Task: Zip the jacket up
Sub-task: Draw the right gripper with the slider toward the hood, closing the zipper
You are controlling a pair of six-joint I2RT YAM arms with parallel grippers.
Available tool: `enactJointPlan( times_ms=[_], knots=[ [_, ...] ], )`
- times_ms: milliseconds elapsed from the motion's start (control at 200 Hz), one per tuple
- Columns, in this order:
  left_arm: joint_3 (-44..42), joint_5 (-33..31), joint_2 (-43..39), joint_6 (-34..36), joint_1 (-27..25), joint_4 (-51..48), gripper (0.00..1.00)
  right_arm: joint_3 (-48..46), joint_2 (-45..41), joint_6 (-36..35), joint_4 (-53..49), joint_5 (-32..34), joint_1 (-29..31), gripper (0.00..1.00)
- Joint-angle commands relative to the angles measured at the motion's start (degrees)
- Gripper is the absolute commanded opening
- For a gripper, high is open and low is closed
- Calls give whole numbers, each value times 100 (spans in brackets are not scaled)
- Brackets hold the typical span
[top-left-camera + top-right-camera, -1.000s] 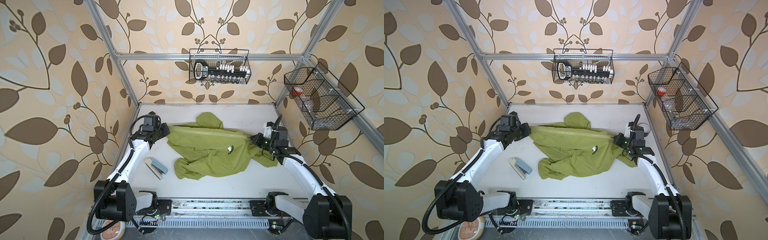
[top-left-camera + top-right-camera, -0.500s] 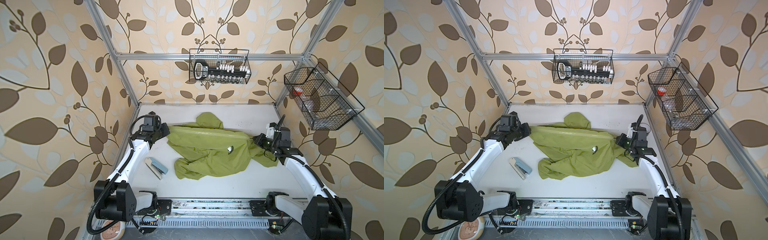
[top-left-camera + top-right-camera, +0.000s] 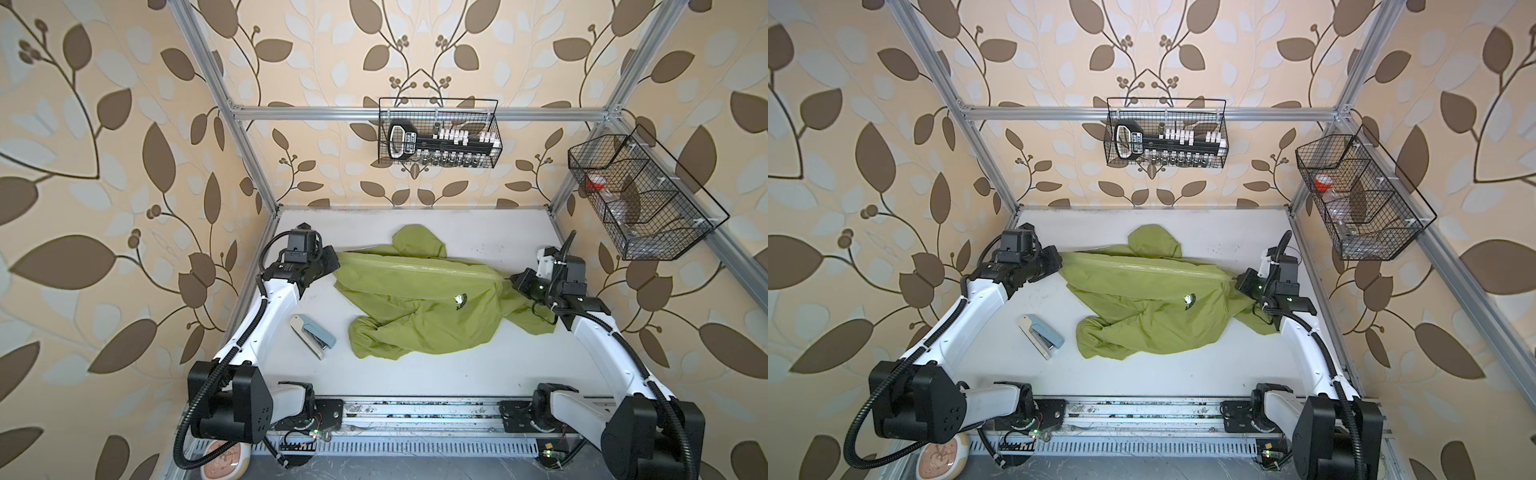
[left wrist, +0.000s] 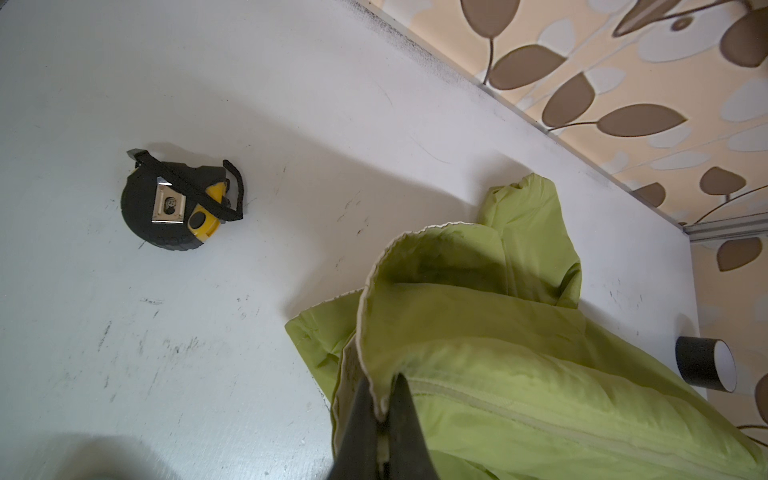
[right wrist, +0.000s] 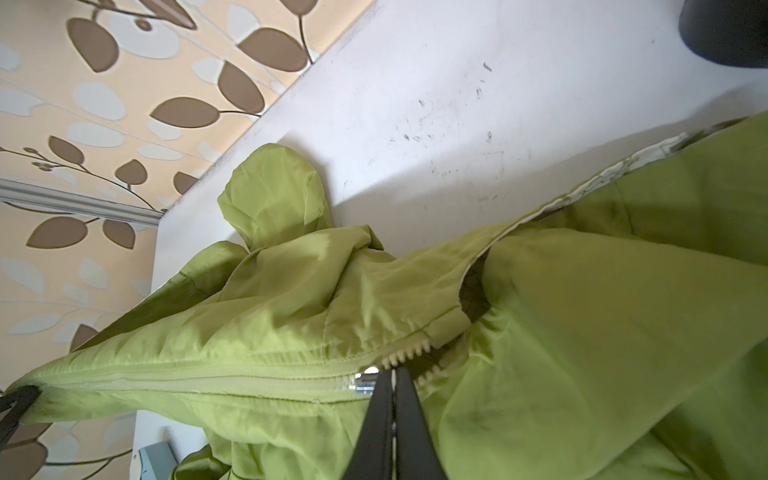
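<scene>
The lime-green jacket [image 3: 415,316] [image 3: 1142,320] lies stretched across the middle of the table, hood [image 3: 417,245] toward the right and chest logo [image 3: 460,300] facing up. Its zipper runs taut between my two grippers. My left gripper [image 3: 334,266] [image 4: 382,399] is shut on the jacket's edge at the zipper's left end. My right gripper [image 3: 509,279] [image 5: 392,372] is shut at the metal zipper slider [image 5: 363,382]. Behind the slider the zipper [image 5: 249,376] is closed; ahead of it the teeth [image 5: 409,353] still gape apart.
A grey-blue stapler [image 3: 311,336] lies on the table left of the jacket. A black-and-yellow tape measure [image 4: 178,208] and a black tape roll [image 4: 702,363] sit near the back. Wire baskets [image 3: 438,133] [image 3: 640,199] hang on the back and right walls.
My right gripper has shifted slightly to the right along the zipper line, keeping the jacket taut. The left arm has stayed where it was.
</scene>
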Motion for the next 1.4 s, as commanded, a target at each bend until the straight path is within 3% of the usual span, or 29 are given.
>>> enactJointPlan(
  times_ms=[0,745,1395],
  knots=[
    [11,-333,-131,-17,66,146,0,77,-84,-165,-91,194,-129,0],
    [-1,-297,-110,-27,78,161,0,53,-40,-345,-166,-127,-737,0],
    [38,-275,-133,-28,123,180,0,-86,-96,-69,-81,228,-797,0]
  ],
)
